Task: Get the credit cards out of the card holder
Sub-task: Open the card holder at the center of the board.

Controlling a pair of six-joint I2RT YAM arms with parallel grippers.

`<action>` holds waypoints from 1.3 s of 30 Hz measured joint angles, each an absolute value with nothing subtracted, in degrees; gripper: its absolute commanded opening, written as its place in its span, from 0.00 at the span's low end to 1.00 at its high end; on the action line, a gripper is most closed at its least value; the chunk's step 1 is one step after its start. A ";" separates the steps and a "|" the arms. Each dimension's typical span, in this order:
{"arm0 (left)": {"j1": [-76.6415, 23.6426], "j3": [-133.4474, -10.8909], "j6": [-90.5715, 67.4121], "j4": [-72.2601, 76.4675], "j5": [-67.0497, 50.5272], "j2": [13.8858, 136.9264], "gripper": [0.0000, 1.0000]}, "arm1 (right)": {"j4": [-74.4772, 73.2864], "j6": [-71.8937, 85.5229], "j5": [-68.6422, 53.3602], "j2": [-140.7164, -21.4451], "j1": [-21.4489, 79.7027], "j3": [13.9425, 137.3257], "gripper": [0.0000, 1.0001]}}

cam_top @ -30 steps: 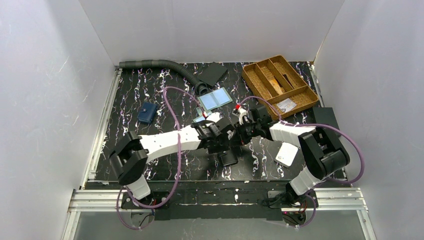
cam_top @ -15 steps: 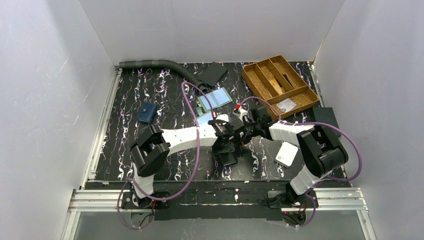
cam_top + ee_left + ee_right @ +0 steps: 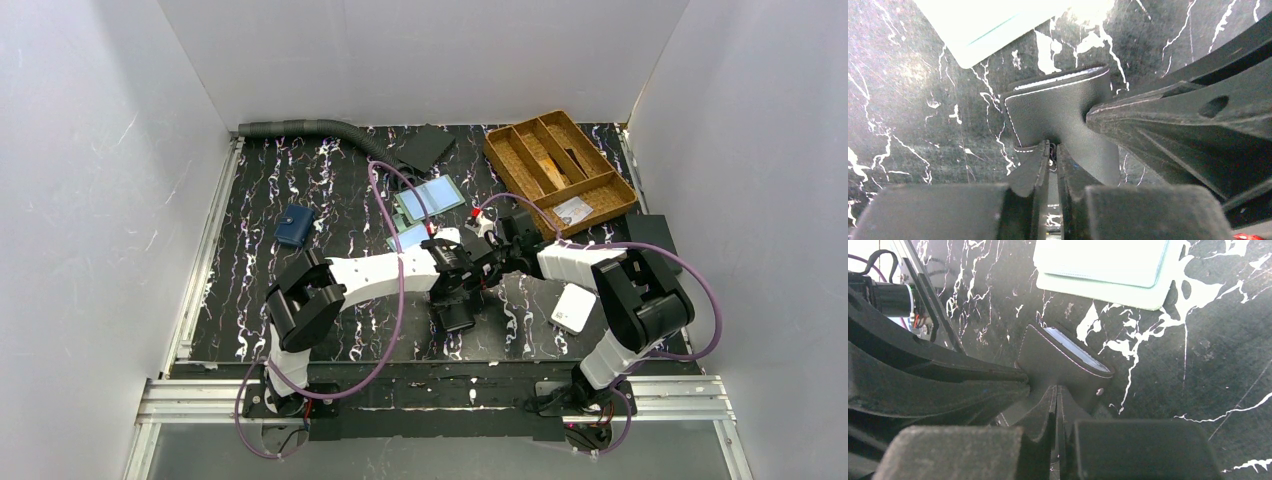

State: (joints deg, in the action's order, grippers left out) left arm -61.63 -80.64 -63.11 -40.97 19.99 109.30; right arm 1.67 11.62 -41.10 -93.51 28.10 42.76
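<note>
left wrist – left fingers (image 3: 1032, 169): pinched tight on the lower stitched edge of the card holder (image 3: 1058, 115), no gap showing between them
left wrist – holder: dark grey flap, lies flat on the tabletop (image 3: 908, 100)
left wrist – right fingers (image 3: 1128, 117): come in from the right and touch the same flap
left wrist – why: reads like an anchor grip to me, so the holder can't slide while the other side works
right wrist – right fingers: closed, tips against the holder's flat face
right wrist – credit cards (image 3: 1074, 346): only a thin pale strip peeks at the holder's top lip, so I'd say they're inside and nothing's pulled yet
right wrist – pale flat piece (image 3: 1103, 270): lies just beyond the holder, totally washed out, can't tell what it is
right wrist – why both hands: my guess is working the pocket open
top view – arms: left arm (image 3: 375, 272) and right arm (image 3: 565, 262) meet around the middle of the tabletop, a bit nearer the near edge
top view – holder: black piece just on the near side of the grippers, can make it out from up here tbh
top view – bystanders: pale-blue bifold (image 3: 430, 200) toward the far edge, navy wallet (image 3: 295, 227) toward the left edge, wooden tray (image 3: 520, 150) in the far right corner, white box (image 3: 573, 308) beside the right arm, none being touched
</note>
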 measured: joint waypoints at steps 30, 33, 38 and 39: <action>-56.05 -53.30 -64.64 -25.50 14.44 87.46 0.00 | 1.56 7.60 -45.60 -91.74 28.84 41.71 0.27; -55.90 -52.53 -64.31 -22.17 12.32 87.35 0.00 | 4.60 8.10 -50.96 -89.49 30.94 40.82 0.20; -55.92 -52.21 -64.40 -18.85 9.06 87.79 0.00 | 7.03 10.26 -53.80 -90.91 34.22 40.82 0.11; -55.94 -52.10 -64.45 -18.33 8.60 87.83 0.00 | 7.44 10.76 -53.82 -91.66 34.63 40.82 0.09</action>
State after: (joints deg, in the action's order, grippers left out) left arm -55.94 -52.10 -64.45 -18.33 8.60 87.83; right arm 7.44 10.76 -53.82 -91.66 34.63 40.82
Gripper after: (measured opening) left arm 0.017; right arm 0.140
